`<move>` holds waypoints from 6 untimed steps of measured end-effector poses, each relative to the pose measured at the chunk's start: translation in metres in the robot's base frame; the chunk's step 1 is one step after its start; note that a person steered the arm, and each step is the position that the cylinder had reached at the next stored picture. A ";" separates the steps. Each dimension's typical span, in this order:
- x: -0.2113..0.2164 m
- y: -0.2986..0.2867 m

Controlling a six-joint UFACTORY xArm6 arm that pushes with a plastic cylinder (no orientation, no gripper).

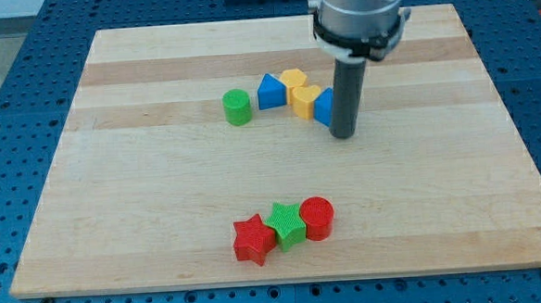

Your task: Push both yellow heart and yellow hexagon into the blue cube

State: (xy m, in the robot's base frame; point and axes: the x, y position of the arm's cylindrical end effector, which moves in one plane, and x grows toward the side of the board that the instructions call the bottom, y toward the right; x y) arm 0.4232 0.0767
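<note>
My tip (343,134) rests on the board at the right side of the blue cube (323,107), which it partly hides. A yellow block (305,100) touches the cube's left side. A second yellow block (293,78) sits just above and left of it, touching it. The first yellow block is the heart and the second the hexagon. A blue triangular block (269,92) stands left of the yellow pair, touching the upper one.
A green cylinder (237,107) stands left of the blue triangular block. Near the view's bottom lie a red star (253,240), a green star (286,224) and a red cylinder (318,217) in a row. The wooden board (161,194) lies on a blue perforated table.
</note>
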 end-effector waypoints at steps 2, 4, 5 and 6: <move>-0.075 -0.011; -0.132 -0.021; -0.085 0.019; -0.026 0.016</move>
